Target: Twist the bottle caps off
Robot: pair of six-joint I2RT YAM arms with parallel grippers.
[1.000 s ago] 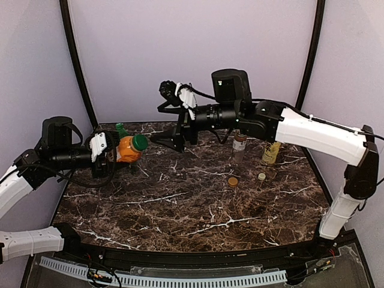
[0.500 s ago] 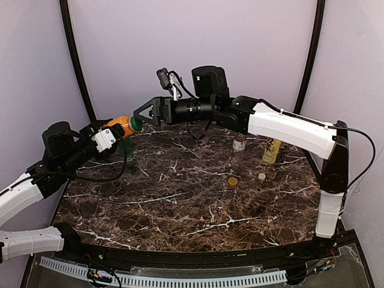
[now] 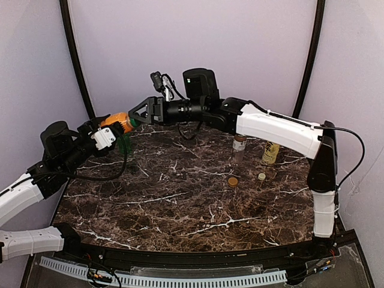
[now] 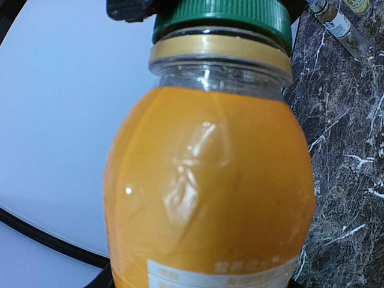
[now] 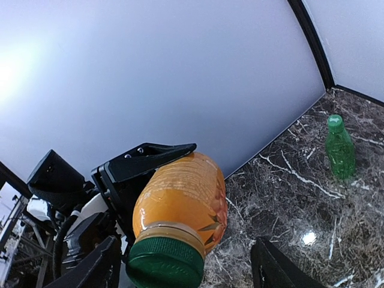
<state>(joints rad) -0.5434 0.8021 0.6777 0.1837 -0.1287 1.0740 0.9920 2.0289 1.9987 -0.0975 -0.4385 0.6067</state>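
Note:
My left gripper (image 3: 110, 129) is shut on the orange juice bottle (image 3: 118, 123) and holds it in the air at the back left, tilted, with its green cap (image 3: 133, 122) pointing right. The bottle fills the left wrist view (image 4: 210, 180), with the cap on top (image 4: 222, 15). My right gripper (image 3: 139, 114) is open, its fingers on either side of that cap (image 5: 165, 264), with a wide gap to the right finger (image 5: 276, 270). The slim green bottle (image 5: 340, 147) stands capped on the table. The brown bottle (image 3: 239, 147) and the yellow tea bottle (image 3: 271, 151) stand uncapped at the back right.
A golden-brown cap (image 3: 232, 180) and a cream-white cap (image 3: 261, 176) lie loose on the marble table (image 3: 180, 204) in front of the two open bottles. The purple back wall is close behind both grippers.
My left gripper has raised the orange bottle up and back. My right arm has swung left, and its open fingers have come to the green cap.

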